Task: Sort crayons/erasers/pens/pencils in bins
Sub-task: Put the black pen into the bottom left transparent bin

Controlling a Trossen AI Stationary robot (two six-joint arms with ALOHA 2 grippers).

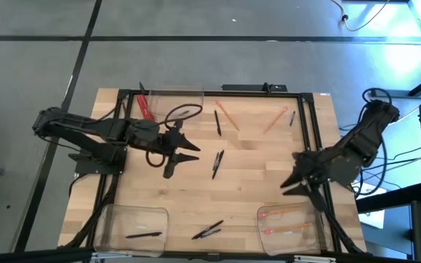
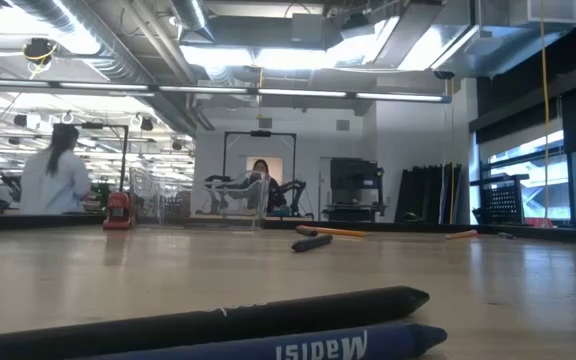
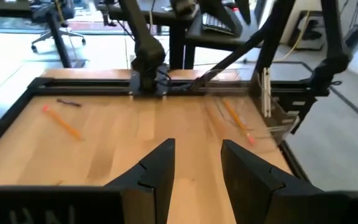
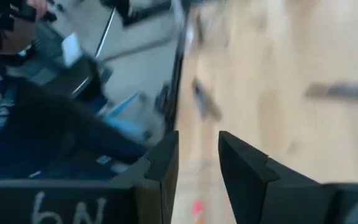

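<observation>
My left gripper [image 1: 185,157] is open and empty above the table's middle left; its wrist view [image 3: 197,155] shows bare wood between the fingers. My right gripper [image 1: 289,175] is open and empty at the right, above the near right bin [image 1: 287,223], which holds two pencils [image 1: 287,230]. The near left bin [image 1: 134,223] holds one black pen [image 1: 143,234]. A black stick [image 2: 218,320] and a blue crayon [image 2: 298,348] lie side by side near the front edge [image 1: 207,231]. Loose pens [image 1: 217,164] [image 1: 217,123] and pencils [image 1: 227,115] [image 1: 275,120] lie flat farther back.
A third clear bin [image 1: 174,109] stands at the far left with a red strip [image 1: 145,106] beside it. A black frame [image 1: 313,124] runs round the table. Black cables [image 1: 156,157] loop beside my left gripper. People show in the room beyond [image 2: 53,175].
</observation>
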